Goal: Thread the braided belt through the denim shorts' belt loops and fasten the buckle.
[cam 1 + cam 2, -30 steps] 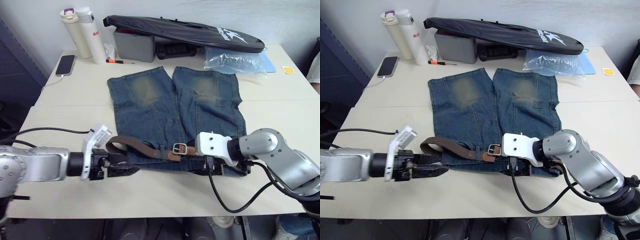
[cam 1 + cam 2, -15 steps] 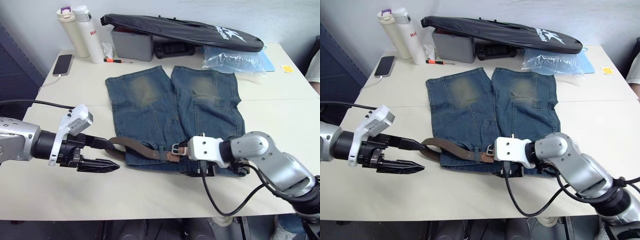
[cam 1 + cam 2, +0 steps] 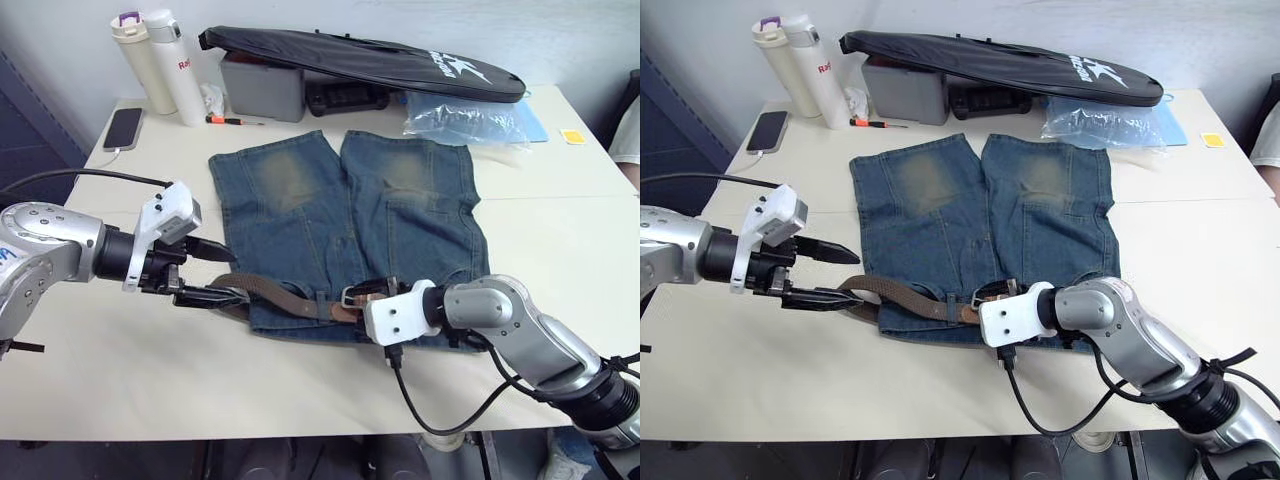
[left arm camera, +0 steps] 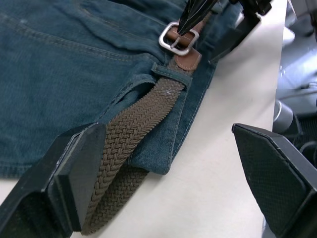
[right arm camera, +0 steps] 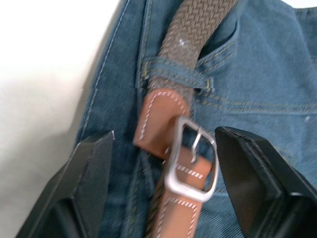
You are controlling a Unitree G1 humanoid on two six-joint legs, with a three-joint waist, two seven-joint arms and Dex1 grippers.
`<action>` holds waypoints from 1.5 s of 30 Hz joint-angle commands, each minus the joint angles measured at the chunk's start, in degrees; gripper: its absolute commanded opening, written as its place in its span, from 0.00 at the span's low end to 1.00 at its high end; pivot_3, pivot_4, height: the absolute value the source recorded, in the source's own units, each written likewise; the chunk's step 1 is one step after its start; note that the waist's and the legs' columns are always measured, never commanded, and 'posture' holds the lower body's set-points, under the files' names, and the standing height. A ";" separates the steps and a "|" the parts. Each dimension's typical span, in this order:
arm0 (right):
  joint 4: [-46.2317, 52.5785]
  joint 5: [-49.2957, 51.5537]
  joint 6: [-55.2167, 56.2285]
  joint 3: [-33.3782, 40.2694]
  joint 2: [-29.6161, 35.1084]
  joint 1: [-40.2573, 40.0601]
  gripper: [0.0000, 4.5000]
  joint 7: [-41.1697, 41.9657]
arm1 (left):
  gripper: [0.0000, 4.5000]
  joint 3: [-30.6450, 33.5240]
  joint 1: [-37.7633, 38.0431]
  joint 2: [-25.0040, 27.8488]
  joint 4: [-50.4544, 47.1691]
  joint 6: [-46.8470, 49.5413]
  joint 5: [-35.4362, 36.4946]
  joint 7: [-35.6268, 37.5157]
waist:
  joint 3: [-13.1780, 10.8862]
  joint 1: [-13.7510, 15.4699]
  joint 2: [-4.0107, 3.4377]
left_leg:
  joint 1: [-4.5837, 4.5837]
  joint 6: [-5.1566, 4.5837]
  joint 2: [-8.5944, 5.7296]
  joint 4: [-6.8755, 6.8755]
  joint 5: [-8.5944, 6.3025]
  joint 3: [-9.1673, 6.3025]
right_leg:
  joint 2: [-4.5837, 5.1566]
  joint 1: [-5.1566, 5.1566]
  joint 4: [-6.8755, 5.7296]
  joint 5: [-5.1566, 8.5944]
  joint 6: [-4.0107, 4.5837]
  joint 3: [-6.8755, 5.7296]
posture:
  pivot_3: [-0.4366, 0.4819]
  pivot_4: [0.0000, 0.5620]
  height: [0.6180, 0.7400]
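The denim shorts (image 3: 345,225) are lying flat on the table (image 3: 300,390), waistband toward the robot, legs pointing away. The braided belt (image 3: 285,295) runs along the waistband and passes under at least one of the belt loops (image 5: 173,78) just beside the tan leather end piece. The buckle (image 5: 190,158) looks done up, with the prong lying across the strap, sitting near the middle of the waist. At the robot's left side the belt folds back on itself and sticks out past the edge of the shorts.

The left gripper (image 3: 205,272) is right at that folded end, fingers (image 4: 74,173) spread wide — one hovers well above the braid and the other is well apart over bare table, so it's holding nothing. The right gripper (image 5: 163,163) hovers straight over the buckle with its fingers spread either side of it, not pinching.

What could go wrong from here: if the left fingers close and tug on that loop of slack, the whole pair of shorts probably slides, since nothing pins the denim down. The right fingers closing on the buckle could catch the prong and pop it back out, or bunch the waistband fabric under it. I also can't tell how many loops the belt actually went through — some may have been skipped.
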State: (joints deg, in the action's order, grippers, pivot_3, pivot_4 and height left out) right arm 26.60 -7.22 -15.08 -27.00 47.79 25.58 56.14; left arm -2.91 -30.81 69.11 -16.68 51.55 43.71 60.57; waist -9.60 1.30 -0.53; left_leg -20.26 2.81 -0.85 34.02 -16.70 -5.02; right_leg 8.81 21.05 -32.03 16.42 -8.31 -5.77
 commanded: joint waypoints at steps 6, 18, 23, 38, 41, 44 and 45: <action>2.48 -2.59 1.98 1.29 -0.81 -1.33 0.83 0.07 | 1.00 -0.16 0.67 -2.36 1.21 -5.36 -6.68 3.29 | -0.01 0.01 0.01 | 0.05 0.10 0.35 0.12 0.00 0.21 | -0.35 0.15 -0.02 -0.12 0.24 0.12 | 0.48 0.27 1.00; 0.50 -5.56 4.13 1.23 -3.00 -1.58 0.65 0.05 | 1.00 -0.07 0.25 -4.60 0.88 -4.14 -8.80 4.67 | 0.01 -0.08 0.08 | 0.16 0.09 0.44 0.23 0.01 0.85 | -0.51 0.47 -0.49 -0.23 0.34 0.88 | 0.48 0.27 1.00; -0.54 -6.04 4.89 1.14 -3.88 -1.37 0.65 0.40 | 1.00 0.06 0.24 -5.27 0.67 -3.92 -9.21 4.61 | 0.01 -0.10 0.09 | 0.19 0.08 0.49 0.29 0.00 0.91 | -0.59 0.48 -0.56 -0.26 0.37 1.03 | 0.48 0.27 1.00; -2.91 -7.54 6.56 0.73 -6.23 -1.18 0.36 0.94 | 1.00 0.53 0.90 -5.21 0.14 -3.37 -9.67 4.63 | 0.03 -0.13 0.10 | 0.27 0.01 0.51 0.47 -0.04 1.04 | -0.65 0.50 -0.73 -0.28 0.40 1.25 | 0.48 0.27 1.00; -3.50 -7.86 7.24 0.55 -6.50 -1.27 0.36 0.95 | 1.00 0.51 0.92 -5.19 0.03 -3.30 -9.71 4.68 | 0.03 -0.12 0.11 | 0.27 -0.01 0.51 0.54 -0.06 1.05 | -0.65 0.50 -0.79 -0.28 0.40 1.28 | 0.48 0.27 1.00; -4.28 -8.30 8.35 0.24 -6.76 -1.23 0.36 0.94 | 1.00 0.44 0.92 -5.13 -0.05 -3.26 -9.75 4.87 | 0.03 -0.13 0.11 | 0.26 -0.05 0.51 0.60 -0.08 1.06 | -0.65 0.50 -0.83 -0.28 0.40 1.29 | 0.48 0.27 1.00; -4.43 -8.37 8.72 0.21 -6.83 -1.22 0.36 0.94 | 1.00 0.42 0.91 -5.12 -0.06 -3.20 -9.73 4.95 | 0.03 -0.14 0.11 | 0.27 -0.05 0.51 0.61 -0.08 1.06 | -0.66 0.50 -0.84 -0.28 0.40 1.30 | 0.48 0.27 1.00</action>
State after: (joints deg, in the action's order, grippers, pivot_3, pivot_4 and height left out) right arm 21.81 -14.90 -7.63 -26.57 41.42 24.01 56.84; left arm -3.46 -29.87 63.71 -15.34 48.32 34.24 64.99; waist -9.56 1.16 -0.42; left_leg -20.00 2.76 -0.34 34.63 -16.78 -3.95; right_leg 8.15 21.55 -32.88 16.14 -7.90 -4.46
